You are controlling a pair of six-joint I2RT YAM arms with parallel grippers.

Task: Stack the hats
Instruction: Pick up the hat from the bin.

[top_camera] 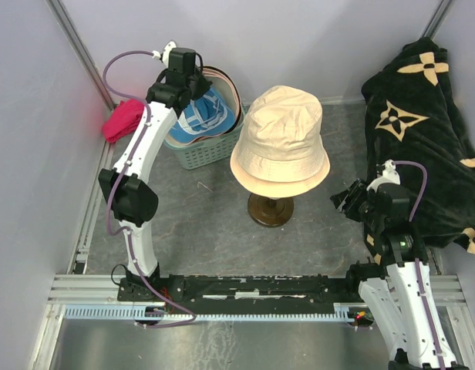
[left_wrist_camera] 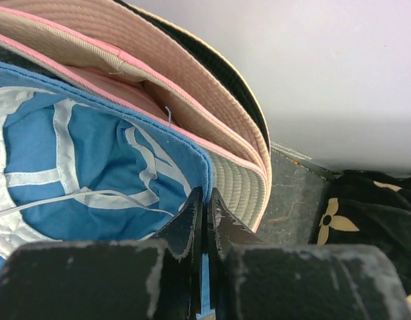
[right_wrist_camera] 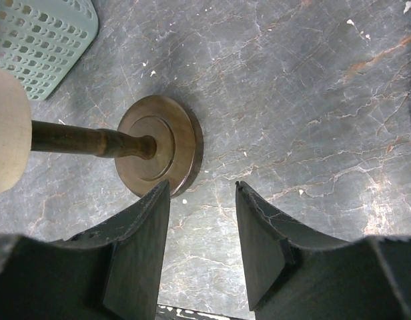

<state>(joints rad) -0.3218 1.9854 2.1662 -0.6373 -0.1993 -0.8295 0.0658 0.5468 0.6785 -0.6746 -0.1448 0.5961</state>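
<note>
Left gripper closed, brim of blue hat pinched, inside green basket at far left. Cream hat on wooden stand lies to right. Right gripper parted, nothing held, nearer stand.

A cream hat sits crown-up on the wooden stand mid-worktop, while a blue hat with white inner seams lies inside-up in the green basket, its brim edge pinched in the left tool, with a pink-trimmed cream hat and a black hat nested behind it.
</note>
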